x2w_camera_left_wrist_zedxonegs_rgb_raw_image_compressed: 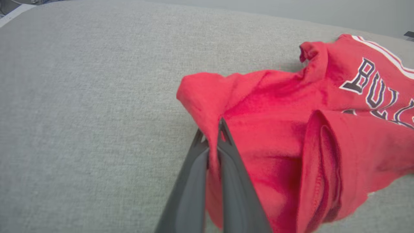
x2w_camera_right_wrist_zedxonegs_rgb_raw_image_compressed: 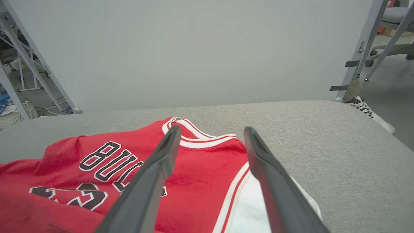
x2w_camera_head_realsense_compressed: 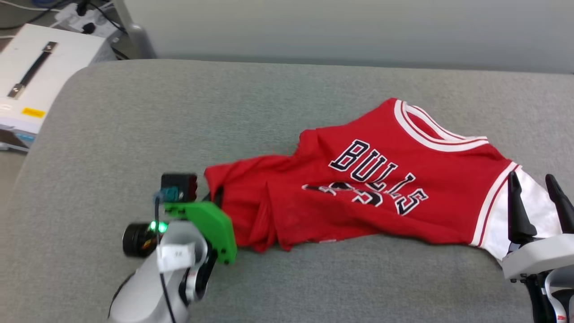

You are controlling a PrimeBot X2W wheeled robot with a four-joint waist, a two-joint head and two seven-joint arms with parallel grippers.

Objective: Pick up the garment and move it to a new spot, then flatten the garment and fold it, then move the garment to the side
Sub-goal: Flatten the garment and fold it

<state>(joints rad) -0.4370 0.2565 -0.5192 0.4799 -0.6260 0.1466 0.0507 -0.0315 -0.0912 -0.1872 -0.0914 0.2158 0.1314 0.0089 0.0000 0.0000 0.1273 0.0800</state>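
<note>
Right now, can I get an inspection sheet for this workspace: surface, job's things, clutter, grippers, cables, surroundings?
Surface: grey fabric tabletop.
Job's things: garment lying front up, one end bunched, white sleeve spread at the right.
Clutter: nothing seen on the tabletop.
Grippers: left gripper shut on the garment's bunched end; right gripper open over the white sleeve.
Cables: floor cables beside the white box.
Surroundings: grey wall, metal frames, office chair, sneaker.
</note>
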